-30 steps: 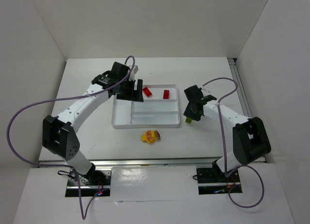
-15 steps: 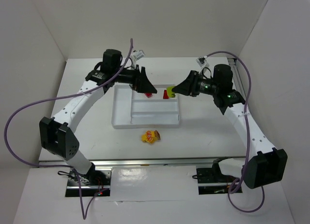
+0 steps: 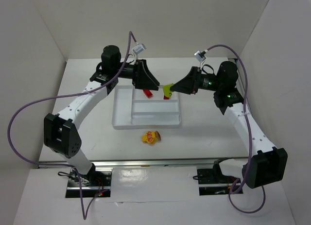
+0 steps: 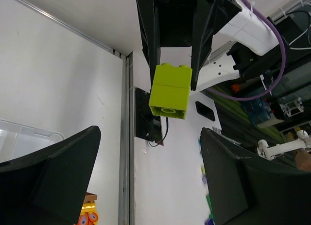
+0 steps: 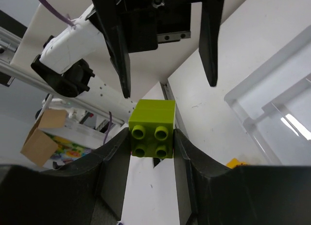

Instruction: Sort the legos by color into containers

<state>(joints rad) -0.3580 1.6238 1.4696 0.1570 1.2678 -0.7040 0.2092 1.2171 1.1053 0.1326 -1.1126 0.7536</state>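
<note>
Brick first: the lime brick (image 5: 151,123) is clamped in the right gripper (image 5: 151,143), whose jaws are narrowed onto two smooth side faces. The studs face that wrist camera and about half the brick sticks out past the fingertips. You have it in the air over the far right of the tray (image 3: 122,111), roughly above the far narrow compartment where two red bricks (image 3: 148,93) lie. The left gripper (image 4: 149,137) faces it from close by, jaws spread wide and empty, not touching it. Judge the brick as light, stiff and hollow: it needs little squeeze and will not crush. Its glossy flat walls are slippery, though, and it could twist or pop out if pinched near a corner. Take hold on opposite flat sides, square on and around mid-height, never across the studs. If you mean to pass it over, the free end is the place for the left jaws. A yellow-orange clump (image 3: 151,136) sits on the counter (image 3: 204,137), just beside the tray's near edge.
</note>
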